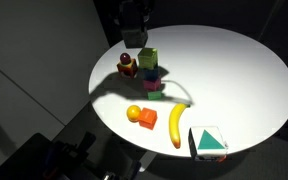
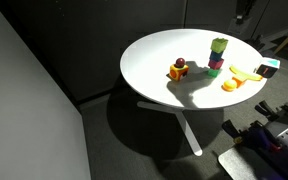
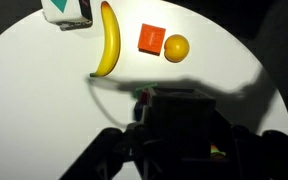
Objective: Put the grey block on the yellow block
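Gripper [image 1: 134, 35] hung over table [image 1: 234, 70] edge. Pincer seemingly pinched grey block [image 1: 134, 40], though shadow left it uncertain. Grey block was aloft, beside and above yellow block [image 1: 147, 57], apart from it. Yellow block topped blue block [image 1: 151, 72] near that edge. Banana [image 3: 108, 38], orange block [image 3: 151, 39] and orange ball [image 3: 176, 47] lay toward opposite edge.

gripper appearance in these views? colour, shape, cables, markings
The gripper is black, matte and blocky in an exterior view. The wrist view shows a dark boxy body with thick black fingers. It is too dark to make out any cables or markings.
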Motion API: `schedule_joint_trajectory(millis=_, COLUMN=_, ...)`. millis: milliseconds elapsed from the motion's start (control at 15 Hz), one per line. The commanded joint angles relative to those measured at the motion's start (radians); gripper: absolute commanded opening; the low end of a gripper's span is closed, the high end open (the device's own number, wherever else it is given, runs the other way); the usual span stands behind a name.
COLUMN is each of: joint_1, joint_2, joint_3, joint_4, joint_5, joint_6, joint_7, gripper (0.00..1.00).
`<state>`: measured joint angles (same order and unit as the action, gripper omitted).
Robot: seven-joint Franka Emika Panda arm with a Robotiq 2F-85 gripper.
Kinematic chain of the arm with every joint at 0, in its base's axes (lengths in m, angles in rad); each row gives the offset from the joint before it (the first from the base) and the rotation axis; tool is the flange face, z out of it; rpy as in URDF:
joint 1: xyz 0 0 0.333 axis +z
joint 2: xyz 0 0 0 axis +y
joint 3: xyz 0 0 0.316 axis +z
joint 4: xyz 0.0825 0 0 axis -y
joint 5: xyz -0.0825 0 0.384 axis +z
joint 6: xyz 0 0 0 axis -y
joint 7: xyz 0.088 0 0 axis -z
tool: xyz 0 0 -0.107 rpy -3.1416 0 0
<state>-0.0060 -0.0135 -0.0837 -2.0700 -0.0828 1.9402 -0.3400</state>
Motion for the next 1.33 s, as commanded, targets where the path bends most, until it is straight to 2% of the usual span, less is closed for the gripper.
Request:
schedule_joint_trajectory(millis=0, joint_1=-0.022, joint_2=0.078, joint_3=0.008, joint_4=0.111, joint_5=0.017, joint_6=-0.045, joint_7=-0.030, gripper=0.31)
schedule_joint_trajectory(millis=533, joint_1=-0.035, joint_2=0.194, joint_3=0.022, joint_4=0.206, joint_5=0.012, joint_6=-0.020, joint_7=-0.042, gripper=0.31)
schedule_joint_trajectory(millis=1267, joint_1=-0.035, joint_2=0.251, joint_3=0.043, joint_4=0.229, joint_5=0.006, joint_6=-0.011, joint_7=-0.047, gripper=0.31)
